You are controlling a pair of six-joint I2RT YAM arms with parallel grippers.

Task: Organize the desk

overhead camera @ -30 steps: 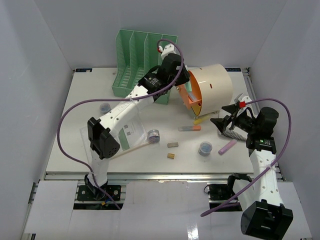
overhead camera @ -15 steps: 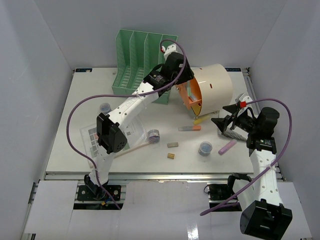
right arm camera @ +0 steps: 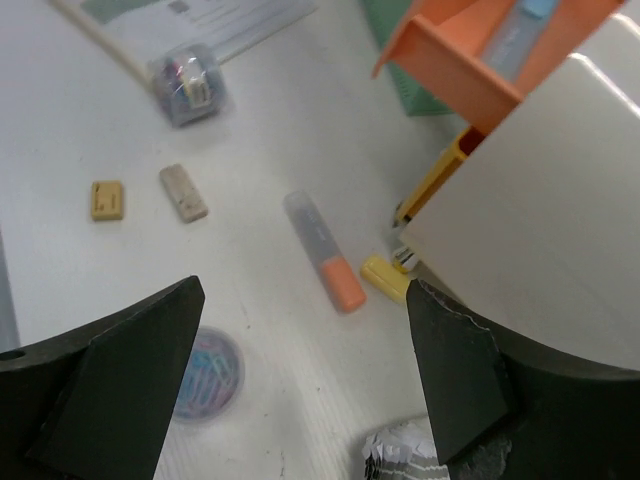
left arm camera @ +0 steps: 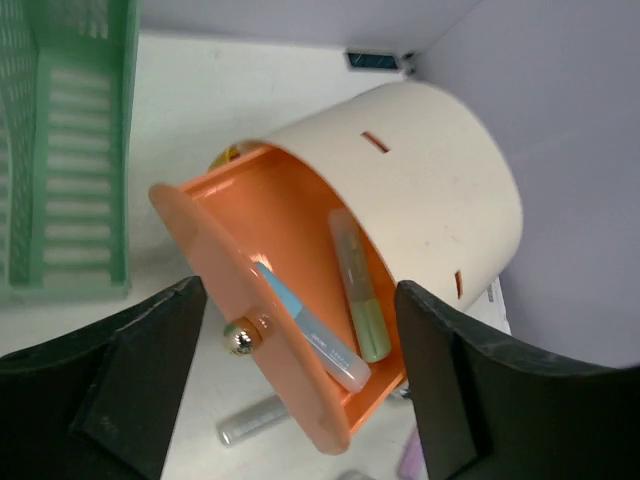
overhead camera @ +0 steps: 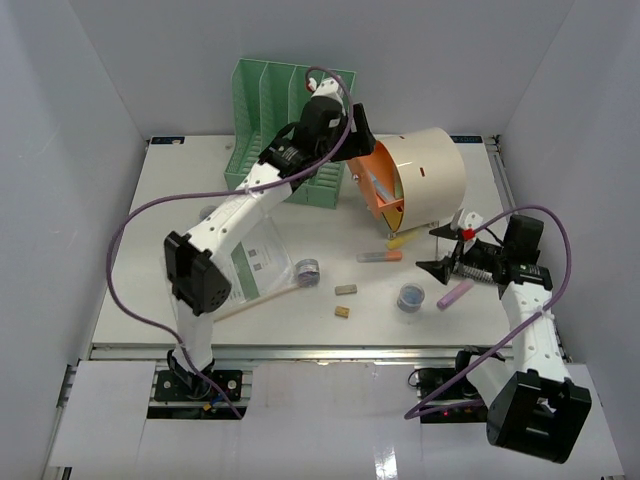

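The white desk [overhead camera: 180,190] carries a cream cylindrical drawer box [overhead camera: 432,178] lying on its side, its orange drawer [left arm camera: 290,240] pulled out. In the drawer lie a blue pen [left arm camera: 312,330] and a green highlighter [left arm camera: 362,305]. My left gripper [left arm camera: 298,300] hangs open just above the drawer front and its gold knob [left arm camera: 240,340], holding nothing. My right gripper [right arm camera: 305,300] is open to the right of an orange highlighter and the box's mouth. A white and grey ruffled thing [right arm camera: 410,455] shows low between the right fingers.
A green file rack [overhead camera: 280,125] stands at the back. On the desk lie a yellow highlighter [overhead camera: 405,238], a purple highlighter [overhead camera: 455,294], two clip tubs [overhead camera: 409,297] [overhead camera: 307,270], two erasers [overhead camera: 346,290] [overhead camera: 342,311], a paper sheet [overhead camera: 250,262] and a wooden stick [overhead camera: 255,298].
My left gripper has opened wide and shifted slightly left by the drawer. My right gripper has shifted a little left, staying open.
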